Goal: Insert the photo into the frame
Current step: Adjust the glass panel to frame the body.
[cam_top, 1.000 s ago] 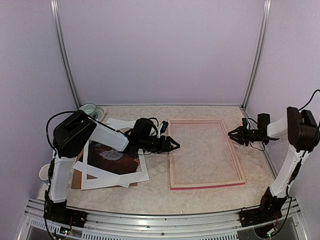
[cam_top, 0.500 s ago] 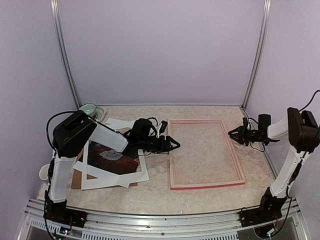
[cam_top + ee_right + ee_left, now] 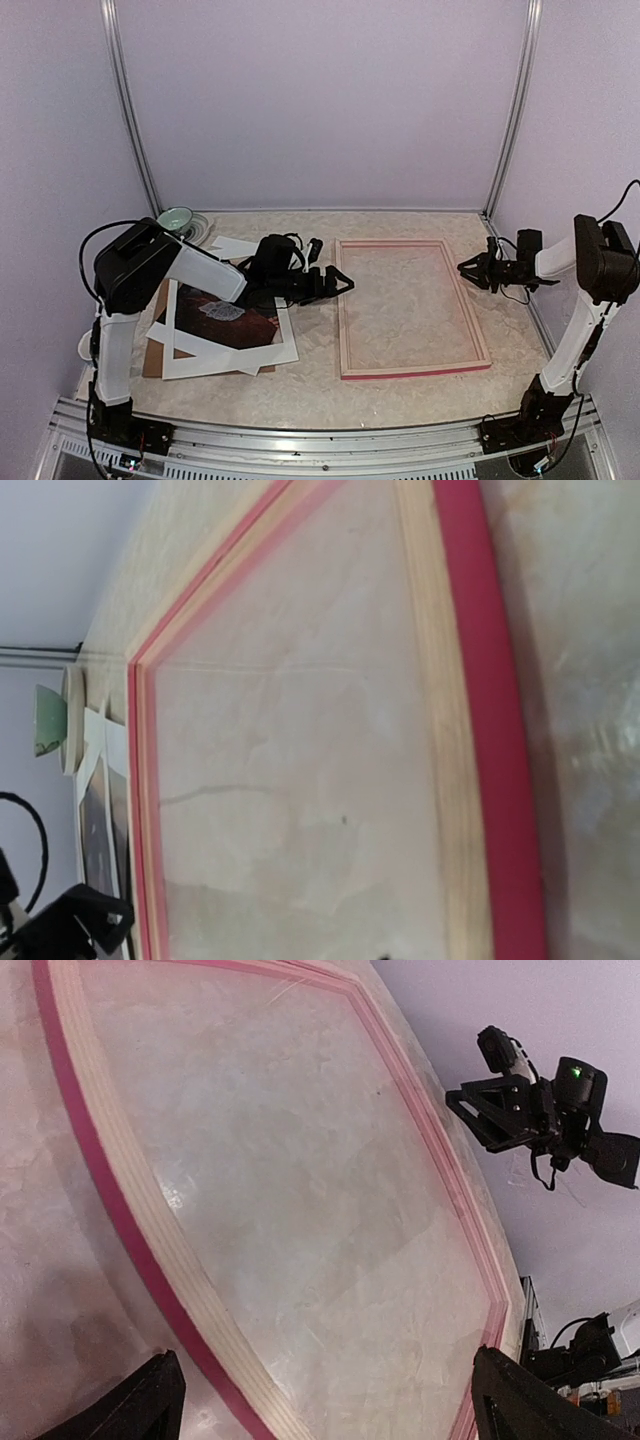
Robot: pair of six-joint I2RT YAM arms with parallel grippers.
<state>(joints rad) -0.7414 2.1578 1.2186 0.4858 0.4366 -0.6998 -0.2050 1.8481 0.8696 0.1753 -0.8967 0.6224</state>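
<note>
The photo (image 3: 225, 315) is found lying flat on the table (image 3: 310, 385), well outside the frame (image 3: 410, 371), at the frame's 9 o'clock. It is partly covered by the white mat border (image 3: 232, 356), which is laid askew over it. A brown backing board (image 3: 152, 362) protrudes from under the pile at 7 o'clock.

The frame is laid flat, pale wood face up with pink showing on the outer edges. Only bare table surface is seen inside its rails.

The left gripper (image 3: 344, 284) is positioned at the frame's 9 o'clock rail, toward the far corner. Its fingers (image 3: 150, 1405) are spread wide and nothing is held. Contact with the rail cannot be determined.

The right gripper (image 3: 464, 270) is positioned at the frame's 3 o'clock, just beside the far part of that rail. Its jaws are seen narrowly parted, with nothing between them.

A green bowl (image 3: 177, 216) is noted at the table's 10 o'clock corner.
</note>
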